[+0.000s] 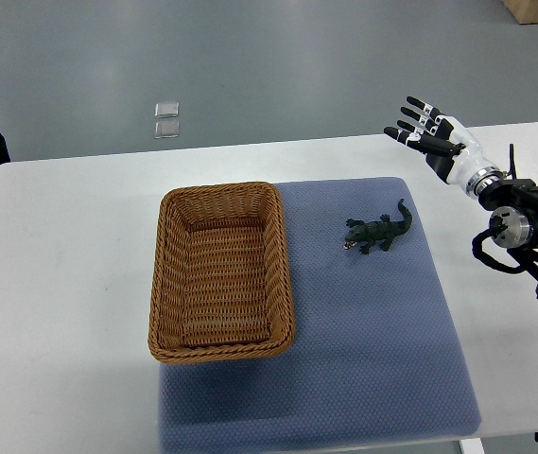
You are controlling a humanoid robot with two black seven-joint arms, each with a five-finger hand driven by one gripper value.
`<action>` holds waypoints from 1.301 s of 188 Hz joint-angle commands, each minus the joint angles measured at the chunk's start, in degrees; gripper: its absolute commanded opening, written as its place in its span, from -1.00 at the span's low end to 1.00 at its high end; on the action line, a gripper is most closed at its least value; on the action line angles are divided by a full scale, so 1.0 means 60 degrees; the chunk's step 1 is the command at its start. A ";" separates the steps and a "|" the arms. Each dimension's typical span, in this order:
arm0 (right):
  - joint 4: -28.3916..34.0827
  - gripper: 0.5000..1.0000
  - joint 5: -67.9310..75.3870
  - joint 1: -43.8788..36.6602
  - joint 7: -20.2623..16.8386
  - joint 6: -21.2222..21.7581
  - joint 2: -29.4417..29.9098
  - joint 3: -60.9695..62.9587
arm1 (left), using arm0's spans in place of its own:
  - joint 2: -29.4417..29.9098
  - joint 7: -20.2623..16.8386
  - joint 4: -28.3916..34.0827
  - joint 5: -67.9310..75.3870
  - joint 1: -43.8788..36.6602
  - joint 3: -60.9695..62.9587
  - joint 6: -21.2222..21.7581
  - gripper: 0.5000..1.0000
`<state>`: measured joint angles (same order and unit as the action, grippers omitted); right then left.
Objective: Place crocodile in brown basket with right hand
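The right hand (pixel 434 137) hovers over the far right corner of the white surface (pixel 60 284), its fingers spread and holding nothing. Only a strip of the white surface and a stretch of blue mat (pixel 373 369) lie between it and the crocodile (pixel 380 233). The crocodile rests on the mat, left of the hand and apart from it, near the brown basket (pixel 221 189) further left.

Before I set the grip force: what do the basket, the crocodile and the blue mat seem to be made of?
Basket: woven wicker or rattan, matt brown; the braided rim and rows of strands show it.
Crocodile: probably moulded plastic or rubber, dark green with a slight sheen; too small to be sure.
Mat: soft fabric or foam, matt blue-grey, with a fine dimpled texture.
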<state>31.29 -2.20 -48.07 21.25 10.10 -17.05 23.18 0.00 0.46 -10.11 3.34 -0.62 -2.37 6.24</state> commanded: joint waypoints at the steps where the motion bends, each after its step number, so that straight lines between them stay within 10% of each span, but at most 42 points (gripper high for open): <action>1: 0.0000 0.71 0.0000 0.0000 0.0003 -0.0013 0.0000 0.0004 | 0.0000 -0.0003 0.0000 0.0000 0.0000 -0.0001 0.0000 1.00; 244: -0.0059 0.71 0.0000 -0.0030 0.0121 -0.0116 -0.0059 0.0019 | 0.0000 -0.0003 0.0000 -0.0014 0.0000 -0.0001 0.0000 1.00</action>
<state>30.95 -2.20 -48.21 21.98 9.42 -17.34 23.29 0.00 0.46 -10.02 3.29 -0.62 -2.38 6.24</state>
